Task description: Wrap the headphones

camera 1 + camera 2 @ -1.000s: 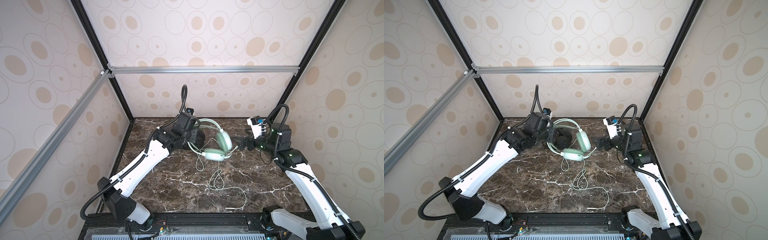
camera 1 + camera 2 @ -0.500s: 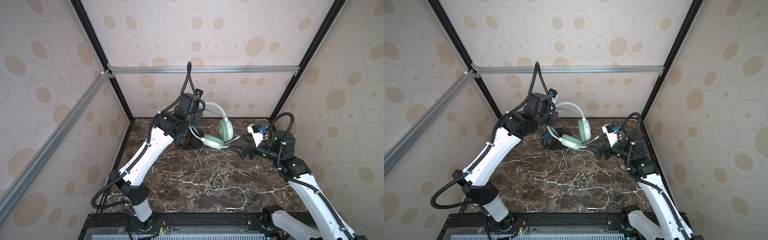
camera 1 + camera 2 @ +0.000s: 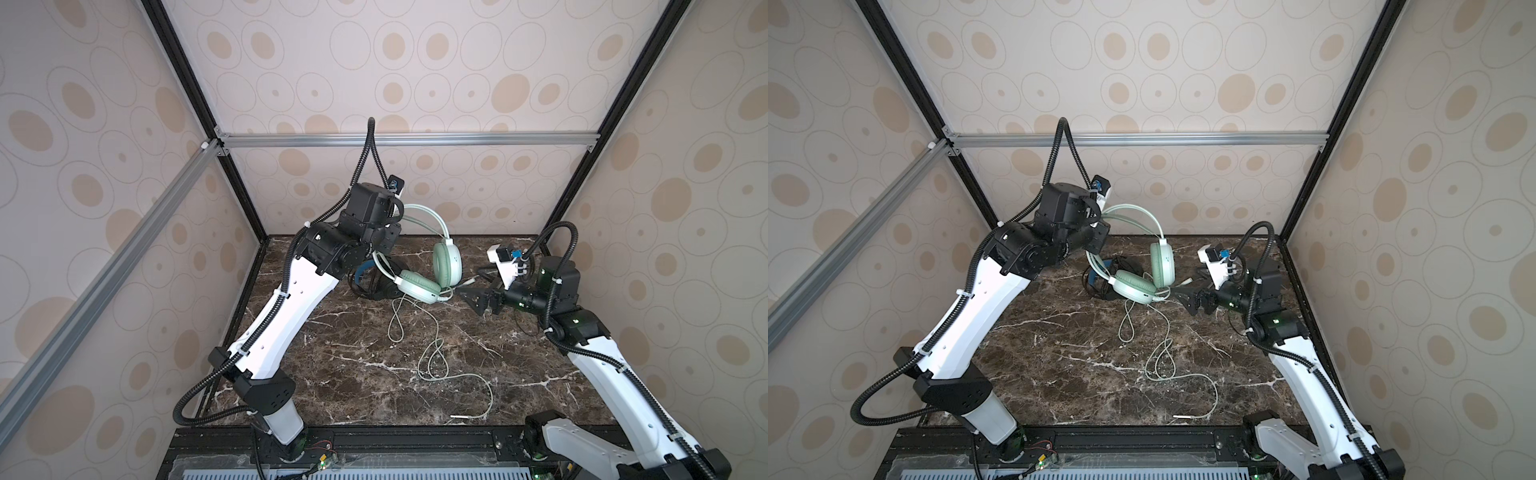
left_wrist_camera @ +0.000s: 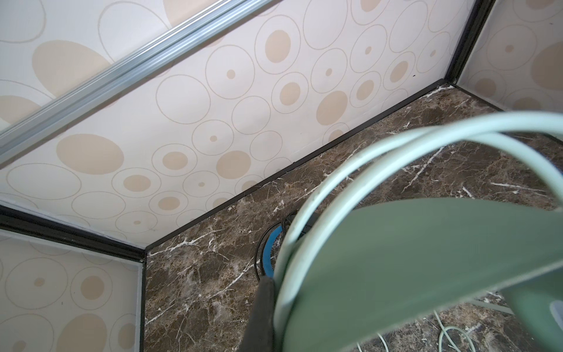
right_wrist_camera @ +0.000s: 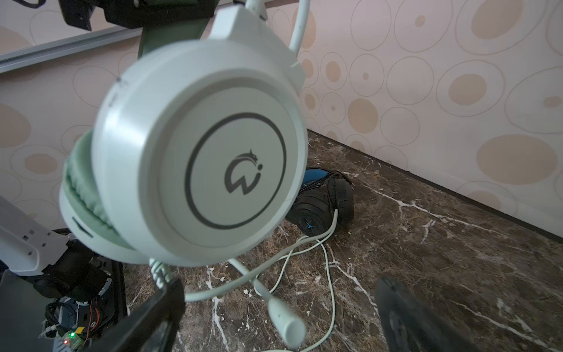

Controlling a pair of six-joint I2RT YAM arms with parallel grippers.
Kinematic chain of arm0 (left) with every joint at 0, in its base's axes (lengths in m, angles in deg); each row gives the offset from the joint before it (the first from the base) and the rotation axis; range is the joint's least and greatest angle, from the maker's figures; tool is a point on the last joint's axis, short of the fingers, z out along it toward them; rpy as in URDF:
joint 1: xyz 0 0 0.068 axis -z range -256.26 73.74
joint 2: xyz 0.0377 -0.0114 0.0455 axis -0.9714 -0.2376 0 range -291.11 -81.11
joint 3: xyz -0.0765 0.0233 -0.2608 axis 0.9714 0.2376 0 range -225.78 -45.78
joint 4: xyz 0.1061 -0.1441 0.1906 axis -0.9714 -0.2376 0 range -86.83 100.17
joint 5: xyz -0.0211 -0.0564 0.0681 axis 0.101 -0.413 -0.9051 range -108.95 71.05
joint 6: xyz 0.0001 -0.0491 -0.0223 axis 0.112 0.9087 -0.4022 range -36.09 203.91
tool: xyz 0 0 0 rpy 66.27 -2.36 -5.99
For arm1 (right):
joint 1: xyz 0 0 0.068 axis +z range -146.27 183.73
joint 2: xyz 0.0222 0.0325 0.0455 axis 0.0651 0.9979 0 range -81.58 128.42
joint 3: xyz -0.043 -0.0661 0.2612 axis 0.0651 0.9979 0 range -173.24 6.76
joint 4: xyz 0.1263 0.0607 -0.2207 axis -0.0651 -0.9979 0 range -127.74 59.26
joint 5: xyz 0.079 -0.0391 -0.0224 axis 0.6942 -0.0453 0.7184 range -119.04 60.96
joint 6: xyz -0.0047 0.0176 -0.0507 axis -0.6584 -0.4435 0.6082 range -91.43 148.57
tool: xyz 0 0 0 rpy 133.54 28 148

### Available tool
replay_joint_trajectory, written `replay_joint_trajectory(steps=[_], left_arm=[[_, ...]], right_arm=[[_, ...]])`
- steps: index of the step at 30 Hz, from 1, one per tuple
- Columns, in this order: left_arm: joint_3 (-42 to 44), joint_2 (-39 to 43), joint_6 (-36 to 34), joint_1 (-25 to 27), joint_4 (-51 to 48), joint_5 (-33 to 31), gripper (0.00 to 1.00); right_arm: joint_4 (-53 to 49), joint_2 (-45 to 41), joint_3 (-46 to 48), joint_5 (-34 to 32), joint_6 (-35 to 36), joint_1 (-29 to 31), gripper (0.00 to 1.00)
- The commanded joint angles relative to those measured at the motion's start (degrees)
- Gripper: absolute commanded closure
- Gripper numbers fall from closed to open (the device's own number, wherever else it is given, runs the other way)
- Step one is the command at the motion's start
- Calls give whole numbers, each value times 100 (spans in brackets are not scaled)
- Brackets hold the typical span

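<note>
gripping the mint-green headphones (image 3: pixel 446 262) by the headband with the left gripper (image 3: pixel 384 248) shut tight, up over the far middle of the marble table (image 3: pixel 540 374), likely so the pale green cable (image 3: pixel 434 357) trails free; holding the right gripper (image 3: pixel 473 298) wide and empty just right of the earcups

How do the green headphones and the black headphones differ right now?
Green headphones hang by the headband from the shut left gripper; black headphones lie on the table. Green's cable sprawls loose across the table; black's looks bunched against its earcups. Green is mint, black has blue lining. Both are wired over-ear pairs.
</note>
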Motion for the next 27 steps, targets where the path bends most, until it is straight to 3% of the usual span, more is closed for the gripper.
replay_joint_trajectory(steps=[1, 5, 10, 14, 23, 27], left_arm=[[-375, 346, 87, 6, 167, 40, 100], [-452, 323, 141, 10, 217, -27, 100], [-737, 162, 89, 10, 24, -241, 100], [-770, 168, 58, -13, 77, -369, 100], [-768, 128, 3, -49, 85, -336, 100], [-761, 196, 17, -70, 154, -273, 100]], right_arm=[[461, 147, -75, 355, -84, 116, 0], [475, 287, -51, 405, 57, 252, 0], [-322, 319, -171, 178, 954, 554, 0], [-605, 211, 5, -20, 1281, 681, 0], [-591, -83, 208, -678, 1356, 659, 0], [8, -132, 461, -441, 834, 391, 0]])
